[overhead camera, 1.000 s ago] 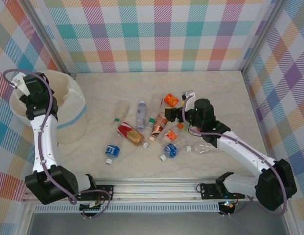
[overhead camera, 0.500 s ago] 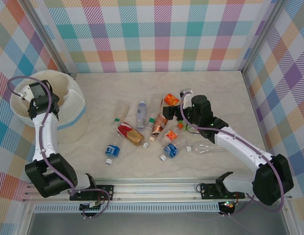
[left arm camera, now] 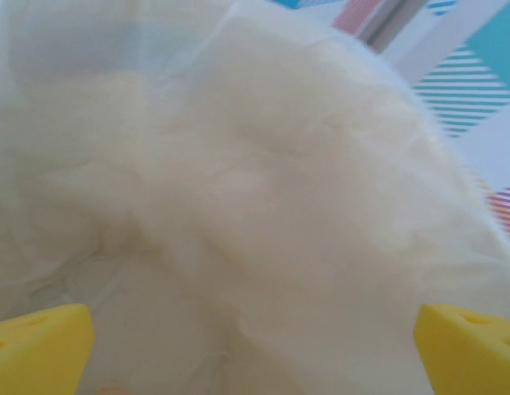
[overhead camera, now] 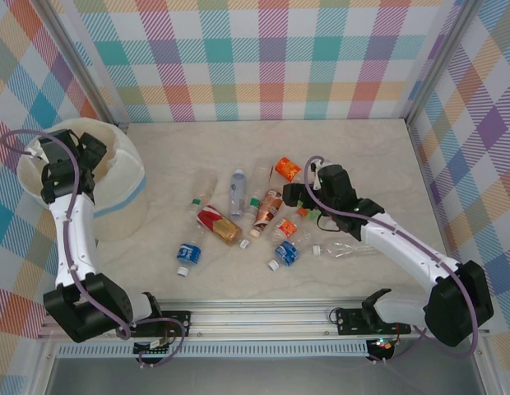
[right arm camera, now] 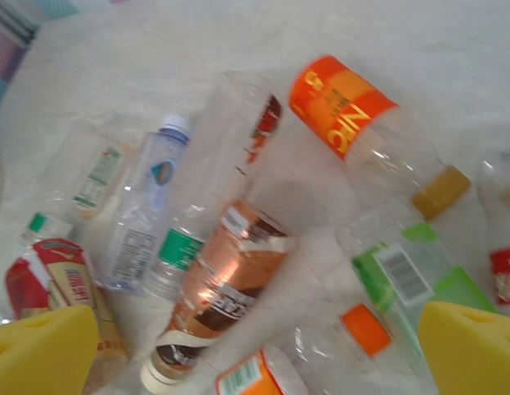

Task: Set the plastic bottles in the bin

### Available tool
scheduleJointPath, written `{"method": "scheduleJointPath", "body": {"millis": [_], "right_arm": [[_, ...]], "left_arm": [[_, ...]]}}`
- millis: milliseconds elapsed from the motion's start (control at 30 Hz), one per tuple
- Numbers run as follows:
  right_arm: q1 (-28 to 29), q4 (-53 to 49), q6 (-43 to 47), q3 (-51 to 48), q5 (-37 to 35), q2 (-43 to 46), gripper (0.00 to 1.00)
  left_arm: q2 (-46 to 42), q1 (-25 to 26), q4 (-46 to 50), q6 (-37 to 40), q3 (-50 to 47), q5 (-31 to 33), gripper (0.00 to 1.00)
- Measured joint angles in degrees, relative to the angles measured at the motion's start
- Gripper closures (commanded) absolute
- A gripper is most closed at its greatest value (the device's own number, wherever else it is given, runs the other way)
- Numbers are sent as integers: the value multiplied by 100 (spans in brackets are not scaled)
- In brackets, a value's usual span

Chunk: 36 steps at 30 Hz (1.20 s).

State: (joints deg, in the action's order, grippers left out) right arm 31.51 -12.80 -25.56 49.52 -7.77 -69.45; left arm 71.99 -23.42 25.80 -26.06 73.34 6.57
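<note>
Top external view gives us the plastic bottles [overhead camera: 255, 218] in a loose heap at the middle of the pale surface [overhead camera: 370, 148], all lying on their sides. We pick out a red-labelled bottle [overhead camera: 215, 220] at the left of the heap. A small blue-labelled bottle [overhead camera: 187, 253] lies at the near left, a brown-labelled bottle [overhead camera: 268, 206] in the middle and an orange-labelled bottle [overhead camera: 286, 169] on the far side. The bin [overhead camera: 127, 173] stands well apart from them at the left edge of the surface, white with a blue band low on its wall. The left jaws hang over the mouth of the bin. In the left wrist view their yellow tips [left arm camera: 37, 350] sit at opposite corners, wide apart, with the bin's white inner wall between them. The right jaws hover above the right side of the heap, likewise spread wide and gripping nothing. In the right wrist view we see the brown-labelled bottle in the gap between their tips. Checked walls [overhead camera: 271, 58] close in the surface.
</note>
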Motion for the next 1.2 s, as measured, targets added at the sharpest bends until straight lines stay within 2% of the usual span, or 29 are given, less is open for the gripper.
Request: {"method": "scheduleJointPath", "body": {"millis": [267, 367, 433, 600, 667, 867, 1200], "right_arm": [[-389, -1298, -931, -719, -723, 914, 0], [-627, -1768, -1449, -1054, -970, 1513, 0], [-1032, -1989, -1781, -1300, -876, 1919, 0], [-2551, -2369, -2391, -1906, -411, 2597, 0], [-2826, -2527, -2553, -2015, -256, 2734, 0], [-3095, -2586, -3095, -2059, -42, 2518, 0], [-3383, -1937, -3825, -2079, -15, 1209, 1]], "left_arm": [[-734, 22, -304, -557, -39, -1598, 0], [-940, 223, -459, -743, -85, -2076, 0], [-1010, 603, -535, -782, -87, -2337, 0], [-1139, 1556, -531, -737, -136, -2778, 0], [-1259, 1779, -514, -728, -234, -2911, 0], [-1657, 1919, -483, -577, -522, -3362, 0], [-2203, 1928, -393, -197, -857, -4089, 0]]}}
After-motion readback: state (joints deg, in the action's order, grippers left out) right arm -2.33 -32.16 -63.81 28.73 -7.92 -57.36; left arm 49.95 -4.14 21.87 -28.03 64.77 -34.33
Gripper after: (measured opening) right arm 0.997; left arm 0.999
